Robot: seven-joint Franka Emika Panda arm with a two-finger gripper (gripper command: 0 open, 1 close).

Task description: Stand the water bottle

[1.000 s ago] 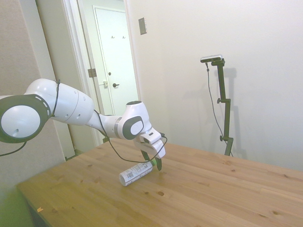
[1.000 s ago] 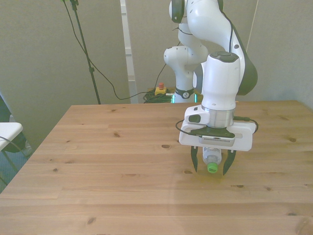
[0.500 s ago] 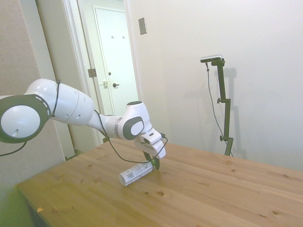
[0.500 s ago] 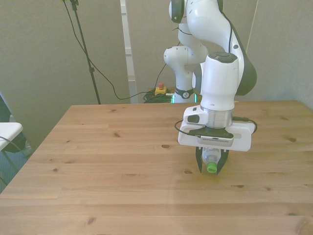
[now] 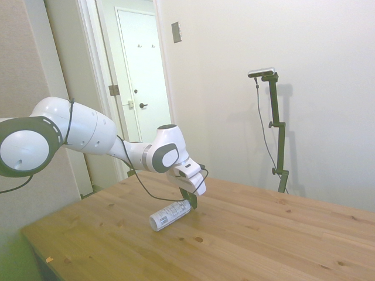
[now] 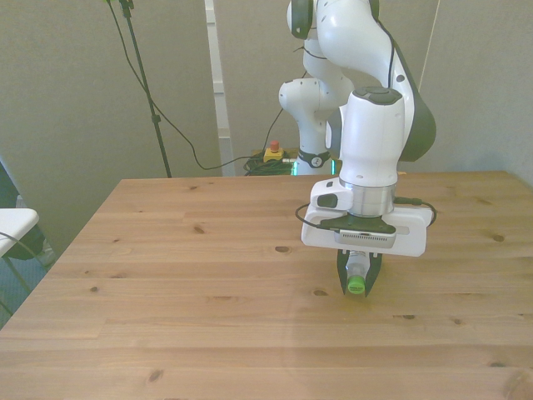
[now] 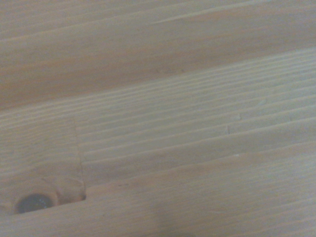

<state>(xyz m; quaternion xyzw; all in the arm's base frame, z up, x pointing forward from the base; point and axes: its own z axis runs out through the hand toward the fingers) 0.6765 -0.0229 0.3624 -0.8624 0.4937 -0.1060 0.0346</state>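
1. Water bottle point(image 5: 169, 215): lying on its side on the wooden table point(image 5: 263, 240), white label with dark print facing up in the side view, green screw cap point(image 6: 356, 285) pointing toward the front camera. Contents not discernible. Cap end raised slightly off the boards, base end resting on the wood.

2. Gripper point(image 6: 358, 279): closed on the neck of the water bottle just behind the cap, dark fingers point(image 6: 342, 268) pressed against both sides with no gap visible. Angled downward from the white arm point(image 5: 88, 137), which reaches in from the side view's left.

3. Placement: bottle roughly mid-table, toward the front view's right, well apart from every table edge. Small dark knot point(image 6: 282, 248) in the wood near the gripper, toward the front view's left.

4. Surroundings on the tabletop: only the bottle and gripper. Black cable point(image 5: 140, 181) looping from the forearm to the wrist.

5. Wrist view: blurred wood grain only, with a dark knot hole point(image 7: 32, 202) in one corner; bottle out of frame.

6. Surface: pale planks with scattered knots and visible seams.

7. Room: cream wall behind the table, white door point(image 5: 143, 76) with a dark handle in the side view, small grey wall plate point(image 5: 176, 31) beside the frame. Beyond the table in the front view, a red-and-yellow stop button point(image 6: 272, 153) by the robot base among cables, and the corner of a white chair point(image 6: 12, 227) at the front view's left edge.
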